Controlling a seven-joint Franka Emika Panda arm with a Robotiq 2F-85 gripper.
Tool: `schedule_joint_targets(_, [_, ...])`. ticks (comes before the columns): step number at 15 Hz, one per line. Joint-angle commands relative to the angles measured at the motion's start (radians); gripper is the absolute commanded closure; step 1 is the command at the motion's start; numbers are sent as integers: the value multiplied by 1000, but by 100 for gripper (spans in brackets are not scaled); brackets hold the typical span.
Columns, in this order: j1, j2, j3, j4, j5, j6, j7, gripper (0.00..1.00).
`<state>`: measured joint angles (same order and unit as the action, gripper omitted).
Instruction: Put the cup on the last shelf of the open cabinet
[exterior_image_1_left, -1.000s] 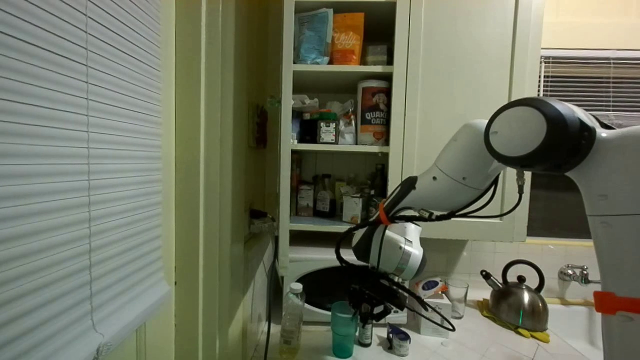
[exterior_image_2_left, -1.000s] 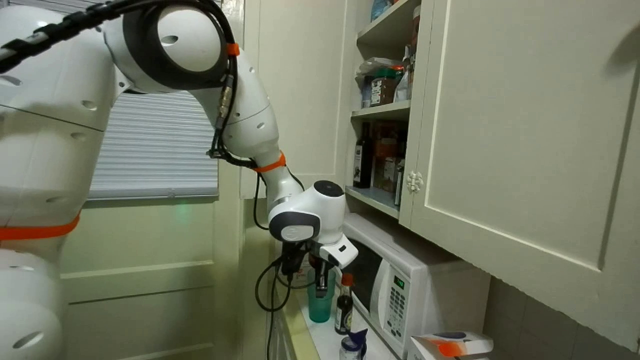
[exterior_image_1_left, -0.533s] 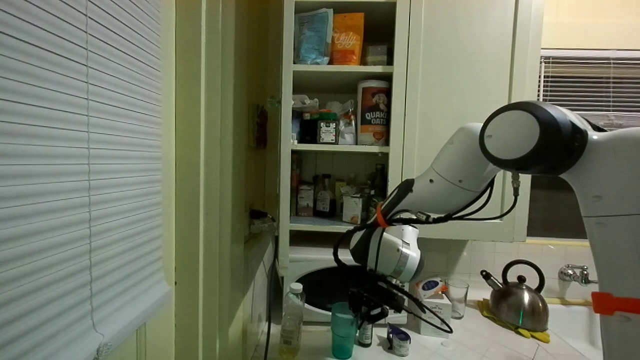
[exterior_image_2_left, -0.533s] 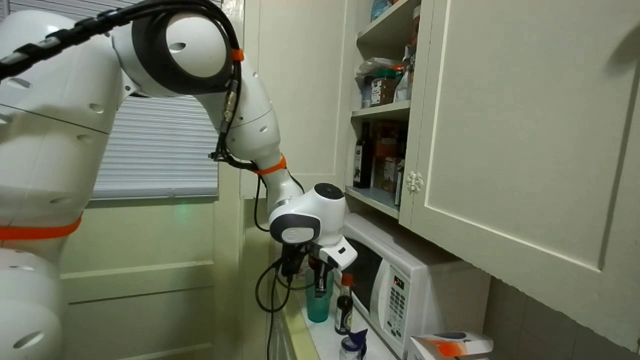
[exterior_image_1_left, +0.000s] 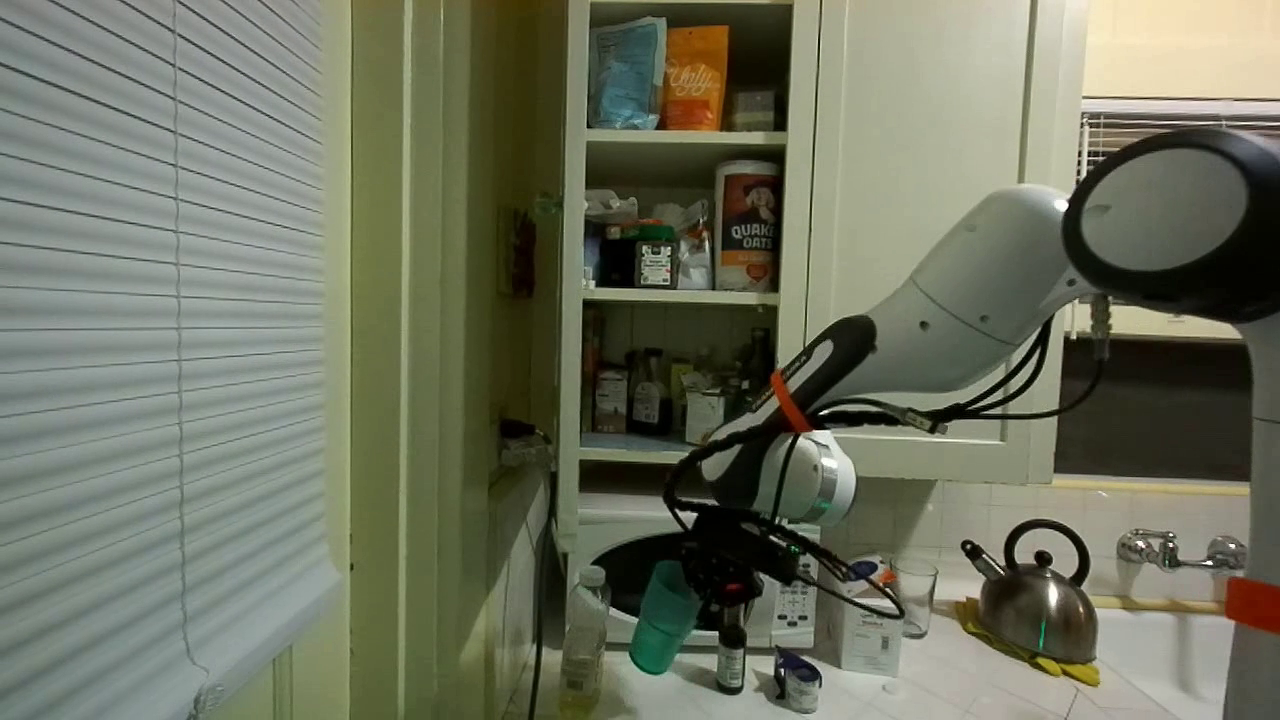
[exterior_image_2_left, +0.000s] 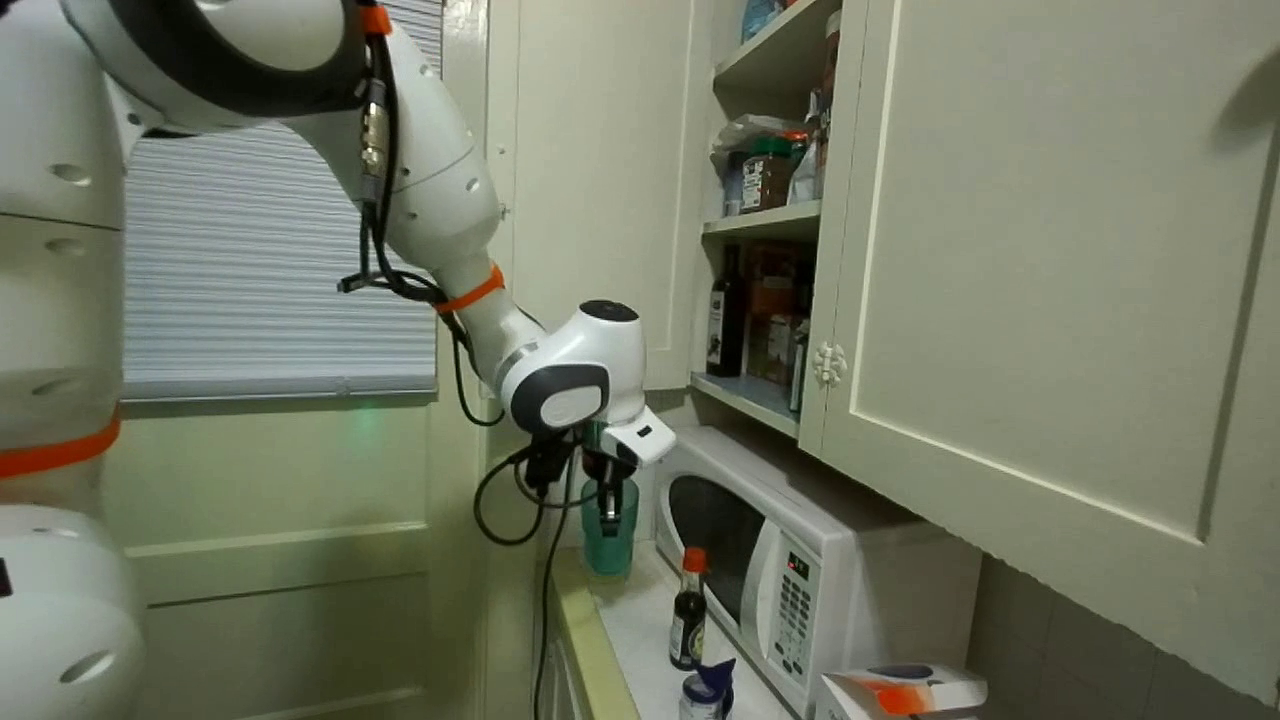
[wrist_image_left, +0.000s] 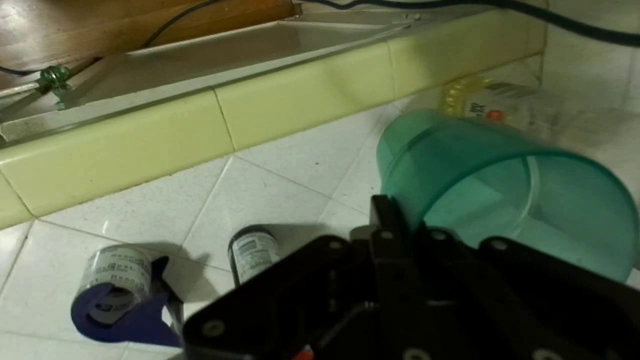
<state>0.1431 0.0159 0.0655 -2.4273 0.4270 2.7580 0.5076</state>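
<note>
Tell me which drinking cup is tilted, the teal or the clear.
The teal cup: it leans, its wall pinched in the gripper. The clear glass near the kettle stands upright on the counter, ungripped.

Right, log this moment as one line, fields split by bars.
claw: closed on cup | cup: tilted, held above counter | lowest shelf: cup not yet placed | cabinet: open

Cup (exterior_image_1_left: 665, 617), translucent teal, held tilted in the air, base toward lower left, low centre in an exterior view. Open cabinet (exterior_image_1_left: 797, 200), cream-white, stocked: upper centre. Last shelf (exterior_image_1_left: 630, 444), its lowest board, crowded: just below mid-frame.
</note>
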Motion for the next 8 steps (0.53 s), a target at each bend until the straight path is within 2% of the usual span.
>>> schedule_joint_targets(1, [-29,-188,23,-13,-251,-90,234,99])
schedule_joint_targets(3, [-66,-260,57,33,-338,-118,323,99])
schedule_joint_targets(4, [-43,-176,44,23,-245,-67,220,95])
schedule_joint_targets(8, [-70,-260,63,40,-295,-106,279,95])
